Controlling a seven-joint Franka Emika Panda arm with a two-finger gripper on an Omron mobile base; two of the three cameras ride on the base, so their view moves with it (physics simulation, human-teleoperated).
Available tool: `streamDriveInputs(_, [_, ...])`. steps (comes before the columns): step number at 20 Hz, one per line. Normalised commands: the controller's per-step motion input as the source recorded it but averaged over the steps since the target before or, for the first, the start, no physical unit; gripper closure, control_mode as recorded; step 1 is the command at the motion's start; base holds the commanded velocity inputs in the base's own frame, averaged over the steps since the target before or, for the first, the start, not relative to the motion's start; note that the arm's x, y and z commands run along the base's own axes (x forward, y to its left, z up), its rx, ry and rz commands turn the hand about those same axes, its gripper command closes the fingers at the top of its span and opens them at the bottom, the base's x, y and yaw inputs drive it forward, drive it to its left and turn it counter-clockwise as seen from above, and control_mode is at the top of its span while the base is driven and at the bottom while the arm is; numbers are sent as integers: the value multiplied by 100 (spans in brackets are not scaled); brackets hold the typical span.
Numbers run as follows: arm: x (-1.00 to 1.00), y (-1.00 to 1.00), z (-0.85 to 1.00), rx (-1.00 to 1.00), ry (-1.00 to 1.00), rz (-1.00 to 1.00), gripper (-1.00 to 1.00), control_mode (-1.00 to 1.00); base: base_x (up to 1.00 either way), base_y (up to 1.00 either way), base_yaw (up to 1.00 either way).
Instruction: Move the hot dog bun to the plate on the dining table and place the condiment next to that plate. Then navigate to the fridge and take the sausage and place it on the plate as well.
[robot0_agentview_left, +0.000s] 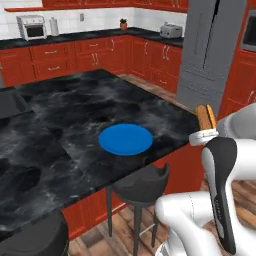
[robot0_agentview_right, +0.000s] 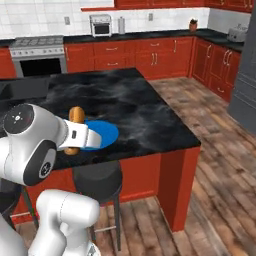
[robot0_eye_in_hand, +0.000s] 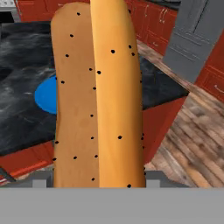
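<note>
While the claw (robot0_agentview_left: 205, 131) grips the hot dog bun (robot0_eye_in_hand: 98, 100), the hand view reveals its dark specks; beyond it, both base views show the blue plate (robot0_agentview_left: 125, 139) on the dining table (robot0_agentview_left: 75, 115).

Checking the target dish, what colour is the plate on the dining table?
Plain bright blue plate, clearest in the left base view.

You're in home kitchen; black marble island (robot0_agentview_left: 75, 115) at centre; red cabinets (robot0_agentview_left: 75, 57) behind island, toaster oven (robot0_agentview_left: 31, 26) on their counter; stove (robot0_agentview_right: 37, 57) beyond island; grey fridge (robot0_agentview_left: 210, 55) right of island; stools (robot0_agentview_left: 142, 187) at its near edge; wood floor.
</note>
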Motion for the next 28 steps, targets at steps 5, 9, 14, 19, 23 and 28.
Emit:
streamDriveInputs(5, [0, 0, 0, 0, 0, 0, 100, 100, 71, -15, 60])
streamDriveInputs(9, [0, 0, 0, 0, 0, 0, 100, 100, 72, -21, 59])
streamDriveInputs(14, [0, 0, 0, 0, 0, 0, 100, 100, 66, -39, 51])
streamDriveInputs(19, [0, 0, 0, 0, 0, 0, 100, 100, 85, -48, 19])
streamDriveInputs(23, [50, -28, -20, 3, 23, 3, 100, -100, 44, -28, 5])
streamDriveInputs(28, [100, -37, -53, 1, 58, 3, 100, -100, 0, 0, 0])
